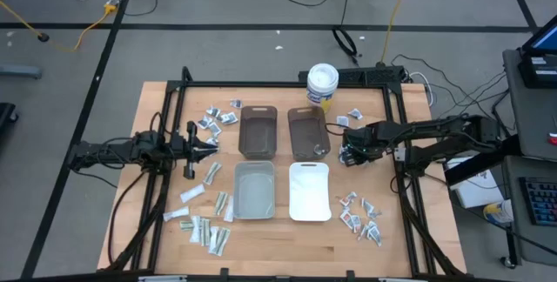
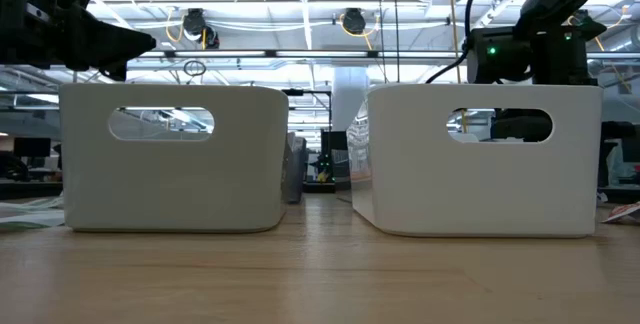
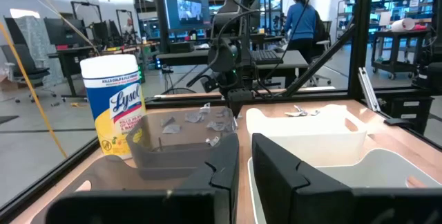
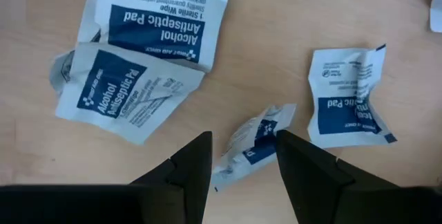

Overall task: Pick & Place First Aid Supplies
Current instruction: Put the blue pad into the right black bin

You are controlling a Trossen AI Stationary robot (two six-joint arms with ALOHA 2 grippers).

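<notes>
The right gripper [image 4: 242, 158] hovers, jaws half-open, astride a crumpled alcohol pad packet [image 4: 252, 141]; lowering squarely should pinch it cleanly. The left gripper's [image 3: 243, 165] jaws are narrow and empty.

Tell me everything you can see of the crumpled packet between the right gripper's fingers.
The crumpled packet is a small white sachet with a dark blue printed panel, creased and folded, apparently paper or foil. It lies tilted on the wooden table, in the gap between the right gripper's open fingers, not clamped. Similar alcohol pads lie close beside it, apart from it. From overhead the gripper hides it, right of the brown bins.
</notes>
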